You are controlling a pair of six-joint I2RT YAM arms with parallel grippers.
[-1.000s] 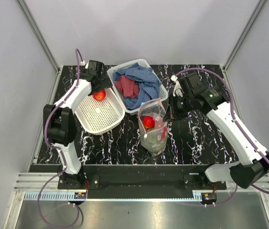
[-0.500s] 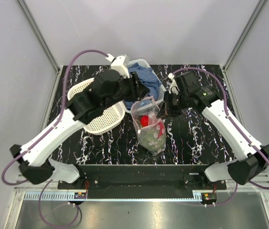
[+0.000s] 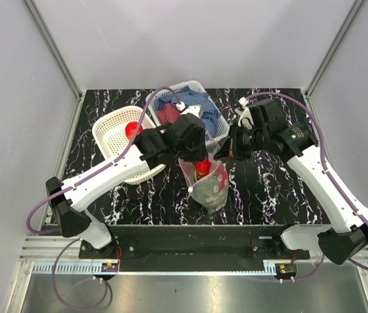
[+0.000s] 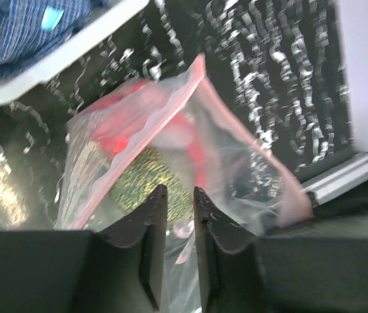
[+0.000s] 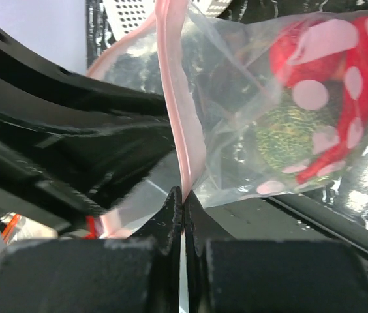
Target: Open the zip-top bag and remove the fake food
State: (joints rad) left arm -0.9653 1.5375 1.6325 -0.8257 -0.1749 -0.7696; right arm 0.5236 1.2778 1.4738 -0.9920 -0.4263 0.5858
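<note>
The zip-top bag (image 3: 211, 188) stands on the black marble table, its pink zip rim pulled open. My right gripper (image 3: 227, 156) (image 5: 183, 193) is shut on that rim at the bag's right side. Inside the bag (image 5: 236, 78) lie red fake food (image 5: 285, 59) (image 3: 201, 168) and a green speckled round piece (image 4: 148, 179). My left gripper (image 3: 196, 156) (image 4: 179, 192) hangs over the open mouth of the bag (image 4: 236, 156), its jaws a narrow gap apart with nothing seen pinched between them. One red fruit (image 3: 132, 129) lies in the left white basket.
The left white perforated basket (image 3: 106, 124) sits at the back left, partly under my left arm. A second white basket (image 3: 187, 87) with blue and red cloths stands just behind the bag. Grey walls close in the table on three sides.
My left arm swung from the left basket over to the bag's mouth, and its jaws narrowed from wide to a slim gap. A red fruit stays in the basket. The right gripper kept its hold.
</note>
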